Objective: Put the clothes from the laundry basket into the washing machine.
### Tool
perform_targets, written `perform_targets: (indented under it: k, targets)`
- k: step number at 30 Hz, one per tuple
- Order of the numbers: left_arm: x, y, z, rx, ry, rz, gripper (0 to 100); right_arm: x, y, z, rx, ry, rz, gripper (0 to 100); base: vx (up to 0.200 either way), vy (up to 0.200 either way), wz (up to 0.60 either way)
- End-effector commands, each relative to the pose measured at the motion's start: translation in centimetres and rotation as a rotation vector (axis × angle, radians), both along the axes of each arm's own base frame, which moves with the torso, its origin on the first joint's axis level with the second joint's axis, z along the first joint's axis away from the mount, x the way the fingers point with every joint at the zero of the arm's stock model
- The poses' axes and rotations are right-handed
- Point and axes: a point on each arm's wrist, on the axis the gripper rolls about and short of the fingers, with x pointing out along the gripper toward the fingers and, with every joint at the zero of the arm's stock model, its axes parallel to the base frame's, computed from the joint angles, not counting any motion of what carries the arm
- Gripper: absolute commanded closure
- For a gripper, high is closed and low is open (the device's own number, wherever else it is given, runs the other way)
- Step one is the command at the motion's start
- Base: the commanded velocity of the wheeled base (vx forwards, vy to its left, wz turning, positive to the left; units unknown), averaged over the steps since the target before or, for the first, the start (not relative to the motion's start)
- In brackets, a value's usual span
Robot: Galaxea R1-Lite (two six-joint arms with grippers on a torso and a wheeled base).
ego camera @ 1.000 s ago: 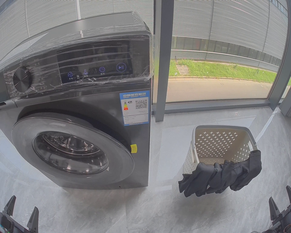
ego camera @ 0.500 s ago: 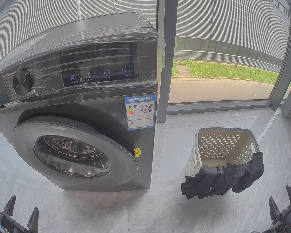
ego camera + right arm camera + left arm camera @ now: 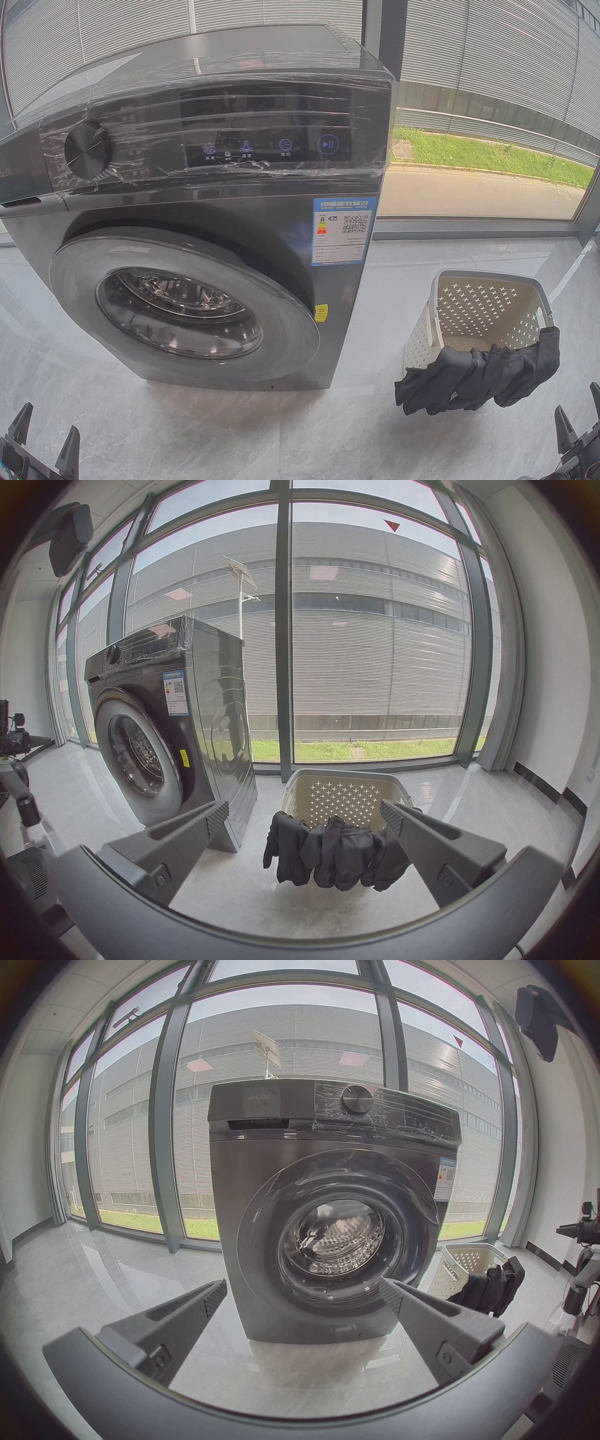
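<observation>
A dark grey washing machine (image 3: pixel 206 206) stands on the floor with its round door (image 3: pixel 181 306) closed; it appears too in the left wrist view (image 3: pixel 331 1210) and right wrist view (image 3: pixel 169 730). To its right stands a cream laundry basket (image 3: pixel 487 300) (image 3: pixel 347 795) (image 3: pixel 465 1260) with black clothes (image 3: pixel 478 378) (image 3: pixel 334 855) (image 3: pixel 490 1285) draped over its near rim. My left gripper (image 3: pixel 44 431) (image 3: pixel 300 1316) is open and empty, low in front of the washer. My right gripper (image 3: pixel 578 412) (image 3: pixel 306 833) is open and empty, near the basket.
Tall glass windows (image 3: pixel 494 125) with dark frames stand behind the washer and basket. Pale glossy floor tiles (image 3: pixel 281 431) lie between me and both. Plastic film wraps the washer's control panel (image 3: pixel 212 137).
The whole head view has shifted: washer and basket now sit further right in the picture, so the camera moved. Both grippers keep their places at the bottom corners.
</observation>
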Motion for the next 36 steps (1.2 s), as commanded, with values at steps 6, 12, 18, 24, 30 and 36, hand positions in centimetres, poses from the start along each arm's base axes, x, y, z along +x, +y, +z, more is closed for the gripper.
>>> perform_targets:
  k: [6,12,18,24,30,36]
  targets:
    - [0.0,0.0,-0.53,0.001,0.001,0.001,0,-0.01,0.0,-0.48,0.0,-0.001,0.0,0,0.0,0.2,0.0]
    - [0.0,0.0,-0.53,0.001,0.001,0.001,0,-0.01,0.0,-0.48,0.0,-0.001,0.0,0,0.0,0.2,0.0]
    - [0.0,0.0,-0.53,0.001,0.001,0.001,0,-0.01,0.0,-0.48,0.0,-0.001,0.0,0,0.0,0.2,0.0]
    - [0.0,0.0,-0.53,0.001,0.001,0.001,0,-0.01,0.0,-0.48,0.0,-0.001,0.0,0,0.0,0.2,0.0]
    - [0.0,0.0,-0.53,-0.001,0.001,0.001,0,-0.01,0.0,-0.48,0.0,-0.001,0.0,0,0.0,0.2,0.0]
    - [0.0,0.0,-0.53,-0.001,0.001,0.001,0,-0.01,0.0,-0.48,0.0,-0.001,0.0,0,0.0,0.0,0.0]
